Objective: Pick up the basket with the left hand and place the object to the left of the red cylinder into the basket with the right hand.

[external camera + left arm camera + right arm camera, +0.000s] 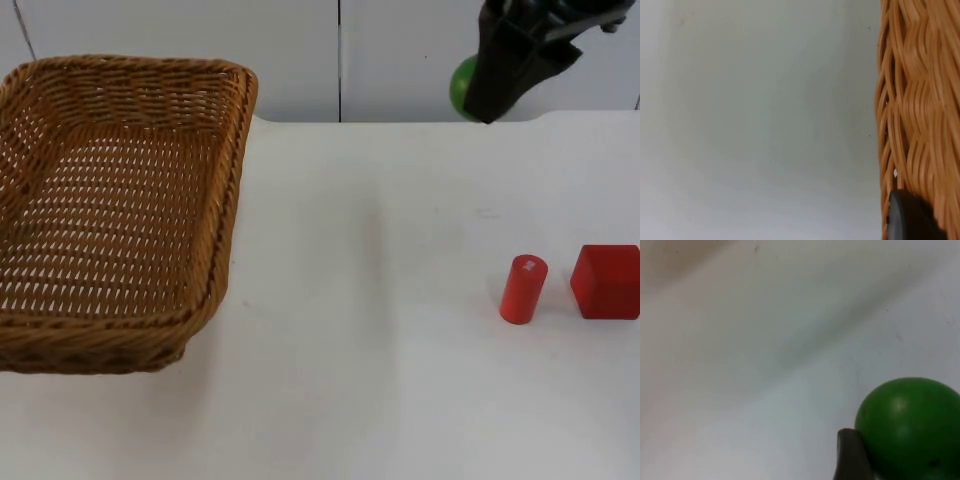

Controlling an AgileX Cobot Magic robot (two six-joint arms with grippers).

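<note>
Right hand (500,85) raised at far right, clamped on green ball (910,427). Left hand (907,220) gripping wicker basket (110,210), lifted at left. Risk: ball dropped short onto worktop (380,300), rolling off; carry fully over rim before release. Red cylinder (523,289) untouched.

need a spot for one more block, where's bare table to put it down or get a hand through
The widest bare stretch of the white table lies between the brown wicker basket and the small red cylinder. The front strip below them is free too. It is tight at the cylinder and the red cube.
</note>
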